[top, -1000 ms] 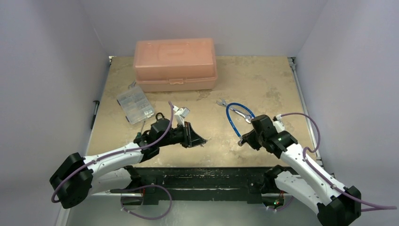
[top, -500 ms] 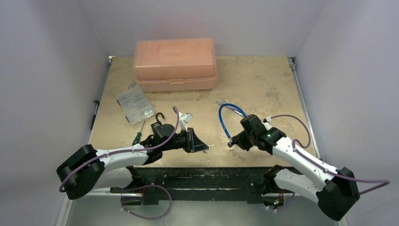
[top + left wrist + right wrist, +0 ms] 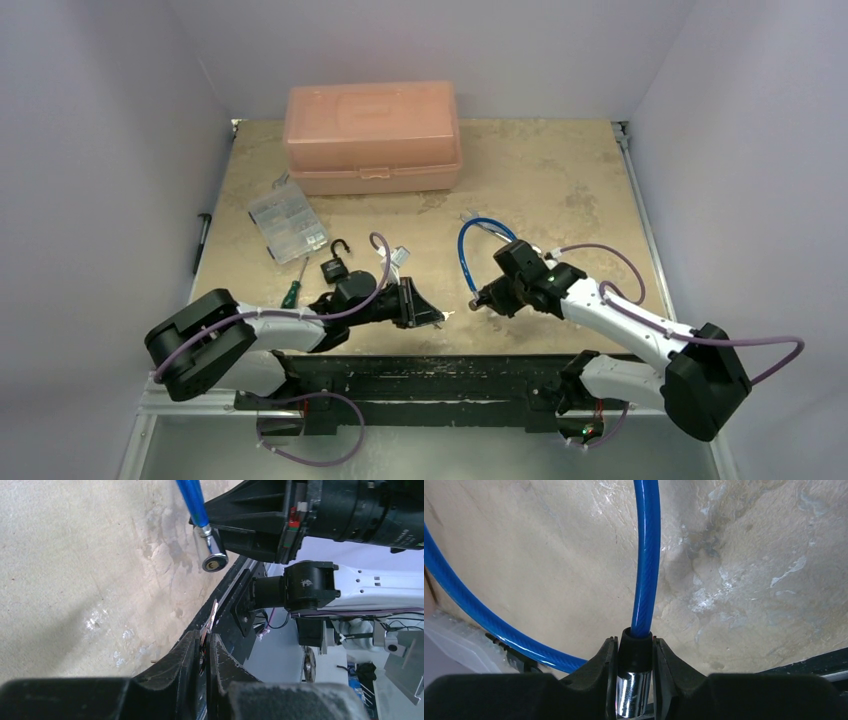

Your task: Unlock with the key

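My left gripper (image 3: 434,317) is shut on the key near the table's front edge. Only the key's thin metal blade (image 3: 212,621) shows, edge-on and sticking out past the fingertips; its head is hidden between the fingers (image 3: 186,652). My right gripper (image 3: 481,300) is shut on the chrome cylinder (image 3: 634,695) of a blue cable lock (image 3: 462,248), with the cable (image 3: 646,555) rising out of it. In the left wrist view the cylinder's keyhole end (image 3: 212,559) faces the blade with a gap between them. A black padlock (image 3: 334,266) with an open shackle lies behind my left arm.
A pink plastic box (image 3: 372,135) stands at the back. A clear parts organizer (image 3: 287,220) lies left of centre, with a green-handled screwdriver (image 3: 292,292) below it. A small pale fitting sits on my left wrist. The table's front edge (image 3: 460,345) is close.
My right gripper has carried the cable lock's cylinder left toward my left gripper. My left arm has slid nearer and right, uncovering the black padlock.
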`<state>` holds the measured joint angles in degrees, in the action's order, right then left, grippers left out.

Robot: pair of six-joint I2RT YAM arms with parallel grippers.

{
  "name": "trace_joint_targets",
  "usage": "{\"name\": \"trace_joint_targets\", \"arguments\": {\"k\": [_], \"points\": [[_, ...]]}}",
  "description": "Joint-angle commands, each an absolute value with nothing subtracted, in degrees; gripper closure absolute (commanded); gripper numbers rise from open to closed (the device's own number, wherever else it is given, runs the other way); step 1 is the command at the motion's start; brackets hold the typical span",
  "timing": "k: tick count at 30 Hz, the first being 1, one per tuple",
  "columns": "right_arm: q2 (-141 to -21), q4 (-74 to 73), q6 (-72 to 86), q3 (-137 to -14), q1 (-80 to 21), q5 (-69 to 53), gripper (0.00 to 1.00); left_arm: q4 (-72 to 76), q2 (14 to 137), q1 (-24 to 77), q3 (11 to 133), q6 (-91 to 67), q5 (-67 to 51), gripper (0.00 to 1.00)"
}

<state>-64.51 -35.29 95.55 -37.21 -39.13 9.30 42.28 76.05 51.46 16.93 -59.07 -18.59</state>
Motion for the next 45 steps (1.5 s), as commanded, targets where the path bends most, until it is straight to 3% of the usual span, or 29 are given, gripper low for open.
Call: {"name": "trace_joint_targets", "arguments": {"k": [1,18,45], "points": [[-64.8,-31.7,98.2,-40.5,-39.4,10.0,1.00,52.1,79.0,51.8,15.8,-61.4,-17.3,1.00],[-68.8,-27.7,98.8,-39.9,-39.3,6.8,1.00,63.1,90.5,52.0,17.4,-63.9,-17.4,1.00],[-68.6,-26.2,98.1,-38.9,-39.5,6.3,1.00,59.4,90.8,52.2,20.0,-62.8,-13.5,1.00]]}}
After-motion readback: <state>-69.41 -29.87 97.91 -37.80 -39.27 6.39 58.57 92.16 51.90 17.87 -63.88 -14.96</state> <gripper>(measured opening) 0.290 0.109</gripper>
